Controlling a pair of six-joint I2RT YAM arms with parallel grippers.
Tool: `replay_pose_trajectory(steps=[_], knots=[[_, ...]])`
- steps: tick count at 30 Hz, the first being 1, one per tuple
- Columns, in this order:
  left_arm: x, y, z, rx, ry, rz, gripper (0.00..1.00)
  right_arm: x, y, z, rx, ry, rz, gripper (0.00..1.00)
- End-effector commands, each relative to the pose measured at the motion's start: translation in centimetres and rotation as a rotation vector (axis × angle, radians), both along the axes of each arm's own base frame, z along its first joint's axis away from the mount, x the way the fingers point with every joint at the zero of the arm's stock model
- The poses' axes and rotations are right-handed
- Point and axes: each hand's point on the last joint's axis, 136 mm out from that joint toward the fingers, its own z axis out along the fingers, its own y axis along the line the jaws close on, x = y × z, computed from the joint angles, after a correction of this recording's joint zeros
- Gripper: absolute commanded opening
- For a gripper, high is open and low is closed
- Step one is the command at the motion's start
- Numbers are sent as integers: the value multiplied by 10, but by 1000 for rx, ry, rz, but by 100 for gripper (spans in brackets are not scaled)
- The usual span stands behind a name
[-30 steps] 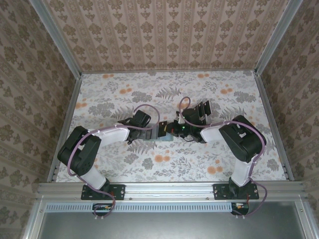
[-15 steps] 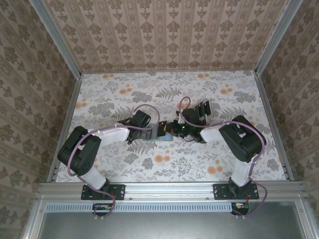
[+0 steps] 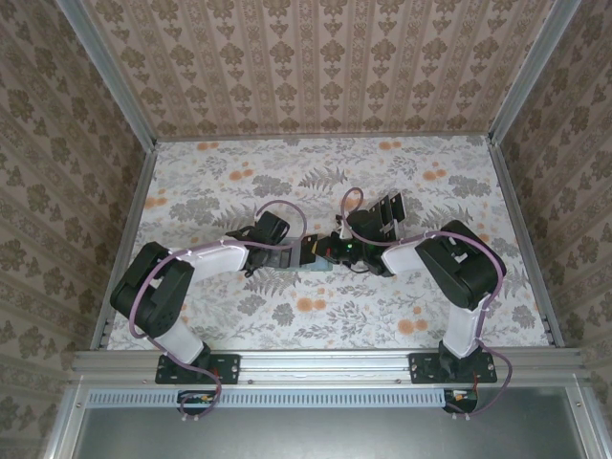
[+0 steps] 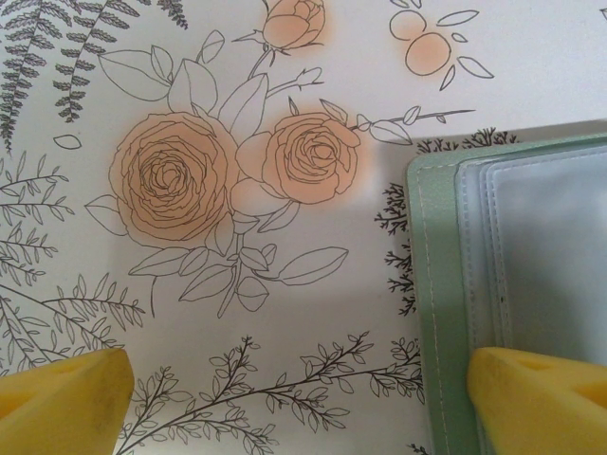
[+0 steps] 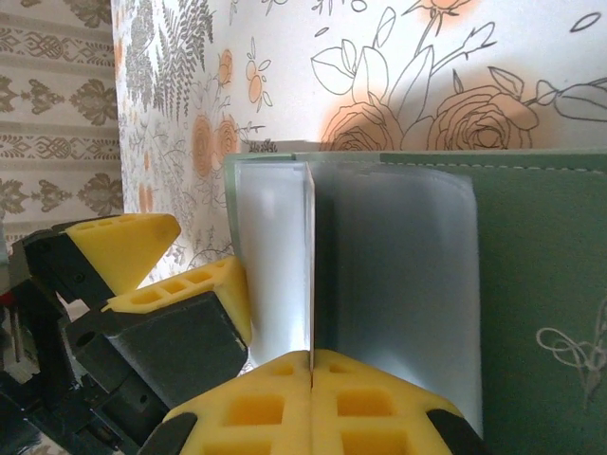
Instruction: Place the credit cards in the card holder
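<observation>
The sage-green card holder (image 5: 531,284) lies open on the table, its clear sleeves fanned out. My right gripper (image 5: 311,356) is shut on one thin sleeve, which stands upright and edge-on. My left gripper (image 4: 303,408) is open at the holder's left edge (image 4: 438,284). One yellow finger (image 4: 541,398) is over the sleeves and the other (image 4: 62,398) is over bare table. From above, both grippers meet over the card holder (image 3: 318,271), the left gripper (image 3: 311,251) beside the right gripper (image 3: 329,251). Black credit cards (image 3: 388,212) stand in a rack just behind the right wrist.
The floral tablecloth (image 3: 316,316) is bare in front of the arms and at the far left. Patterned walls with metal rails (image 3: 521,229) enclose the table on three sides. The left gripper's yellow fingers (image 5: 123,246) sit close beside the held sleeve.
The right arm has shifted slightly to the left. Both grippers keep their states and the left arm stays put.
</observation>
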Motion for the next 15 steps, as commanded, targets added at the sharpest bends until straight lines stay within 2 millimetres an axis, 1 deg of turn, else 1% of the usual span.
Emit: replay_pose_trajectory(steps=[1,6,15], knots=[[-9,7,-11,38,39,-1,100,0,6,3,21,-6,11,0],[-10,7,-11,37,42,-2,100,-1,4,2,21,-8,1,0],[-10,7,-11,35,42,-2,100,1,-6,-8,-12,-7,-17,0]])
